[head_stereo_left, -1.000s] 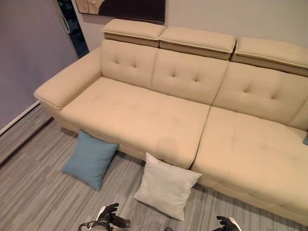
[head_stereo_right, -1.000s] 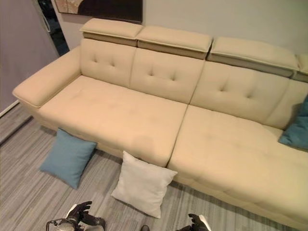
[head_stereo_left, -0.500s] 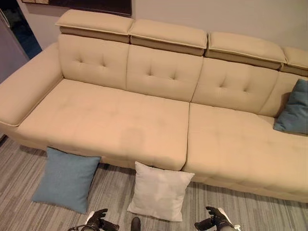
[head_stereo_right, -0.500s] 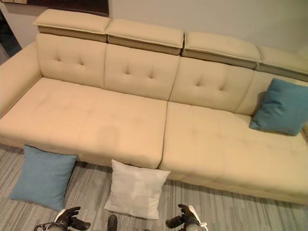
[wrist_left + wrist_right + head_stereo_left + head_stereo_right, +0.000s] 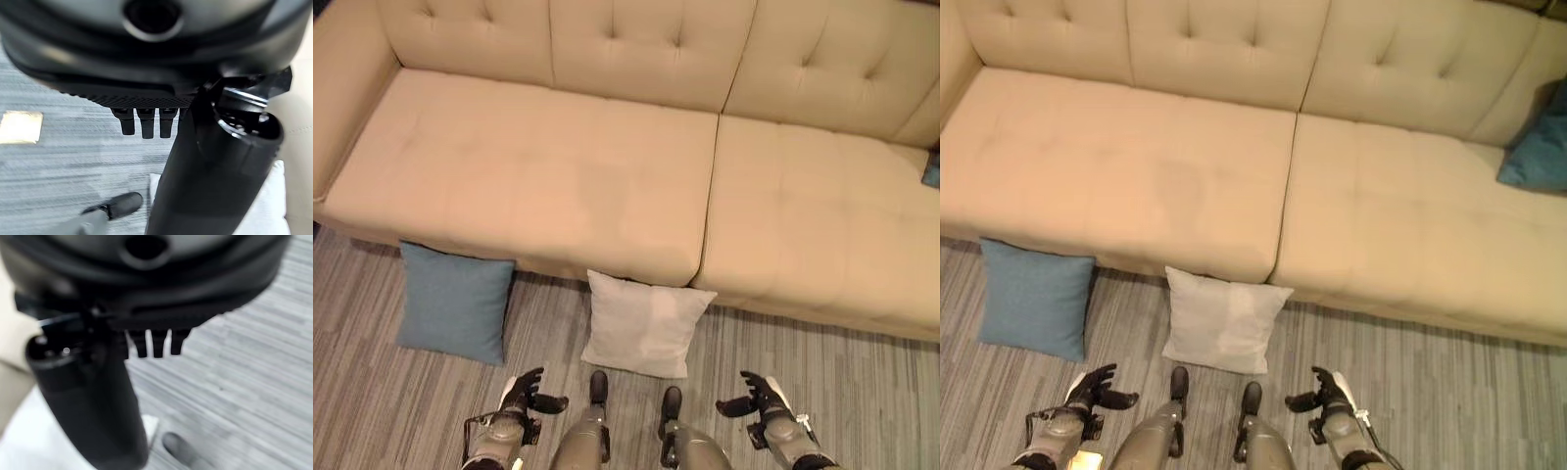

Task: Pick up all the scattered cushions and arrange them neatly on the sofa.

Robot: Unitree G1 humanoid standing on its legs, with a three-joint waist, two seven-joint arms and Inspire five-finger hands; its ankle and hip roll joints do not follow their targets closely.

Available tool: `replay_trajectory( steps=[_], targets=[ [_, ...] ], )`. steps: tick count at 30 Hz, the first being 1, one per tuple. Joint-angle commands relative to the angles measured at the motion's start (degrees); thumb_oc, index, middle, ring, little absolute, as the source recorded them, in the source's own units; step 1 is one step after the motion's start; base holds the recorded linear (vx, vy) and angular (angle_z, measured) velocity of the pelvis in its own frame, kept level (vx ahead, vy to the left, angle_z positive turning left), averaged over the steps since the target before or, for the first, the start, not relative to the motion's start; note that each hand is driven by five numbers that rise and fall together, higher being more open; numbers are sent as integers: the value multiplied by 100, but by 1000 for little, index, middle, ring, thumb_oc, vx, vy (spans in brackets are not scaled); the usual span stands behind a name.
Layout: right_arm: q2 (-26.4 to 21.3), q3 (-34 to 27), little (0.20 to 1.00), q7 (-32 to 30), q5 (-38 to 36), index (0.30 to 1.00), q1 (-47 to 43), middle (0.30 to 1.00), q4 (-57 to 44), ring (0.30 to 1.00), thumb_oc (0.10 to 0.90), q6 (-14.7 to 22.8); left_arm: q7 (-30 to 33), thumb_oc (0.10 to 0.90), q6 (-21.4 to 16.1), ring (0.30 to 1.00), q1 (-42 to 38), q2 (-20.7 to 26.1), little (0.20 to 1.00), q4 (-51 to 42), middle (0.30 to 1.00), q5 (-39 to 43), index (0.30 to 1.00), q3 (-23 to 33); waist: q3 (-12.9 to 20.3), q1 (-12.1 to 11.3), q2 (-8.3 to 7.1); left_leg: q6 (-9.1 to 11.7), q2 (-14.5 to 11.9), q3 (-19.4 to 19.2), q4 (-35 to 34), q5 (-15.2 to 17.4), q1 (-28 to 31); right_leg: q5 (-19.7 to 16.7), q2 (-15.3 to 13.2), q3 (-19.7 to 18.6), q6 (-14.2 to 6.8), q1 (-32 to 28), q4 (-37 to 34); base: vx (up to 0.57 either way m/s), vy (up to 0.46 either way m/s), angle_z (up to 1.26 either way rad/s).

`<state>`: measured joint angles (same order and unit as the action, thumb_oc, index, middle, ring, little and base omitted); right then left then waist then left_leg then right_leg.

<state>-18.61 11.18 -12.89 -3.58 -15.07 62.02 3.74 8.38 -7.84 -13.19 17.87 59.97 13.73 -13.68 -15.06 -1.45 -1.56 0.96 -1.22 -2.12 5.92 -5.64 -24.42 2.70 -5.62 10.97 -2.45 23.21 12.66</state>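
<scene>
A white cushion (image 5: 644, 324) leans on the floor against the front of the beige sofa (image 5: 558, 166), just left of the seat seam. A blue cushion (image 5: 454, 303) leans against the sofa front further left. A teal cushion (image 5: 1540, 152) rests on the sofa seat at the far right. My left hand (image 5: 522, 394) hangs low over the floor below the blue cushion, fingers relaxed and holding nothing. My right hand (image 5: 759, 397) hangs over the floor to the right of the white cushion, also open and holding nothing. The white cushion's corner (image 5: 276, 196) shows past my left thumb (image 5: 215, 166).
Grey striped carpet (image 5: 862, 382) covers the floor in front of the sofa. The sofa's left armrest (image 5: 337, 78) rises at the left edge. The long seat is bare apart from the teal cushion at its right end.
The camera has tilted down and moved closer, so the sofa's headrests have mostly left the view and the cushions sit higher. Both hands show more fully, and they stay open.
</scene>
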Motion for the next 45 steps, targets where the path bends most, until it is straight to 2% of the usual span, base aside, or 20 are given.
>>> replay_trajectory(
  steps=[1, 2, 3, 4, 5, 6, 7, 11, 12, 14, 17, 21, 22, 30, 38, 40, 41, 42, 45],
  targets=[
    [-249, -156, 900, -433, -787, 900, -78, 900, -602, 900, 800, 352, 391, 800, -489, 900, -393, 225, 900, -432, 900, 584, 900, 107, 94, 123, -194, 103, 130, 134, 797, 770, -692, -525, -456, -172, -351, 741, -139, -83, -65, 14],
    [-263, -172, 900, -550, -902, 900, -231, 900, -642, 900, 800, 394, 468, 800, -525, 900, -533, 251, 900, -498, 900, 680, 900, 93, 85, 127, -135, 138, 71, 173, 1013, 971, -916, -335, -411, -228, -360, 971, 83, -85, -48, 14],
    [-255, -197, 900, -657, -1013, 900, -416, 900, -740, 900, 800, 439, 586, 800, -582, 900, -740, 281, 900, -535, 900, 797, 900, 84, 18, 155, -99, 147, 54, 181, 1216, 978, -1236, -299, -427, -235, -344, 1292, 285, -129, -31, 13],
    [-283, -252, 900, -837, -1201, 900, -683, 900, -943, 900, 800, 517, 714, 800, -626, 900, -1036, 327, 900, -663, 900, 939, 900, 70, -9, 206, -12, 141, 32, 200, 1662, 1047, -1879, -180, -433, -311, -281, 1904, 695, -156, -7, 10],
    [-284, -253, 900, -838, -1201, 900, -687, 900, -942, 900, 800, 516, 713, 800, -627, 900, -1042, 327, 900, -660, 900, 940, 900, 70, 15, 206, -9, 141, 31, 202, 1689, 1057, -1924, -172, -434, -312, -280, 1945, 716, -130, 3, 8],
    [-270, -274, 900, -955, -1280, 900, -833, 900, -965, 900, 800, 563, 810, 800, -659, 900, -1202, 358, 900, -682, 900, 997, 900, 61, -20, 222, 33, 139, 6, 208, 1925, 1091, -2245, -112, -451, -333, -261, 2262, 963, -78, 4, 9],
    [-279, -278, 900, -1103, -1386, 900, -1102, 900, -1055, 900, 800, 644, 917, 800, -688, 900, -1454, 398, 900, -674, 900, 1108, 900, 82, -24, 252, 101, 129, -29, 219, 2396, 1187, -2860, 19, -448, -440, -209, 2873, 1451, -78, 1, 7],
    [-318, -303, 900, -1297, -1650, 900, -1565, 900, -1069, 900, 800, 806, 1113, 800, -714, 900, -1843, 514, 900, -745, 900, 1180, 900, 46, 43, 282, 219, 77, -53, 282, 3414, 1463, -4082, 333, -442, -627, -121, 4103, 2520, -4, 13, -8],
    [-356, -316, 900, -1345, -1789, 900, -1775, 900, -1053, 900, 800, 877, 1185, 800, -701, 900, -2016, 592, 900, -728, 900, 1164, 900, -1, 14, 304, 256, 51, -50, 290, 3855, 1587, -4522, 472, -427, -693, -81, 4536, 2940, 58, 8, -5],
    [-360, -329, 900, -1353, -1880, 900, -1886, 900, -1053, 900, 800, 904, 1218, 800, -696, 900, -2109, 609, 900, -732, 900, 1149, 900, -23, 20, 307, 276, 39, -35, 296, 4010, 1647, -4737, 539, -418, -734, -77, 4768, 3106, 46, 4, -8],
    [-430, -311, 900, -1306, -2209, 900, -2222, 900, -989, 900, 800, 1020, 1297, 800, -661, 900, -2337, 709, 900, -687, 900, 1180, 900, -34, -15, 322, 314, -12, 16, 271, 4549, 1803, -5405, 705, -424, -836, -37, 5461, 3683, 69, 2, -2],
    [-514, -191, 900, -1141, -2549, 900, -2528, 900, -987, 900, 800, 1119, 1293, 800, -669, 900, -2582, 821, 900, -761, 900, 1250, 900, -113, -45, 299, 313, -46, 20, 287, 4829, 1901, -5783, 815, -429, -923, -13, 5883, 3992, 64, -25, 0],
    [-575, -29, 900, -1011, -2780, 900, -2814, 900, -1122, 900, 800, 1177, 1269, 800, -695, 900, -2856, 893, 900, -859, 900, 1360, 900, -210, -80, 305, 304, -52, 8, 298, 4942, 1933, -6023, 854, -461, -943, -18, 6110, 4108, 55, -32, -1],
    [-557, 601, 900, -879, -2973, 900, -3865, 900, -1264, 900, 800, 1237, 1272, 800, -728, 900, -3868, 981, 900, -982, 900, 1408, 900, -672, -151, 276, 300, -24, 45, 367, 5109, 1919, -6504, 872, -506, -969, -47, 6521, 4241, 48, -35, 3],
    [65, 1257, 900, -928, -2891, 900, -4949, 900, -1377, 900, 800, 1315, 1382, 800, -840, 900, -4959, 544, 900, -1061, 900, 1663, 900, -1104, -190, 289, 233, 16, 77, 379, 5005, 1875, -6550, 845, -505, -961, -67, 6557, 4209, 9, -7, 2],
    [206, 1299, 582, -941, -2842, 582, -5051, 582, -1504, 582, 588, 1351, 1394, 800, -880, 900, -5096, 402, 900, -1108, 900, 1771, 900, -1141, -163, 309, 220, 24, 87, 394, 4971, 1864, -6551, 828, -499, -956, -79, 6549, 4172, 3, -14, 6],
    [283, 1314, 300, -928, -2850, 300, -5069, 300, -1588, 300, 400, 1397, 1414, 800, -918, 900, -5161, 317, 900, -1155, 900, 1825, 900, -1161, -144, 323, 213, 31, 93, 392, 4945, 1851, -6551, 816, -491, -943, -87, 6543, 4148, 4, -11, 8],
    [427, 1313, 300, -917, -2791, 300, -4994, 300, -1885, 300, 400, 1523, 1444, 400, -1041, 300, -5144, 133, 300, -1464, 300, 1926, 300, -1140, -61, 359, 213, 55, 102, 403, 4851, 1811, -6550, 785, -461, -895, -106, 6527, 4038, 0, -4, 7],
    [451, 1191, 300, -832, -2624, 300, -4649, 300, -2323, 300, 400, 1620, 1350, 400, -1092, 300, -4847, 1, 300, -1904, 300, 1906, 300, -1086, 147, 398, 259, 83, 116, 403, 4629, 1715, -6544, 685, -392, -784, -152, 6441, 3769, -22, 10, 0]
  ],
)
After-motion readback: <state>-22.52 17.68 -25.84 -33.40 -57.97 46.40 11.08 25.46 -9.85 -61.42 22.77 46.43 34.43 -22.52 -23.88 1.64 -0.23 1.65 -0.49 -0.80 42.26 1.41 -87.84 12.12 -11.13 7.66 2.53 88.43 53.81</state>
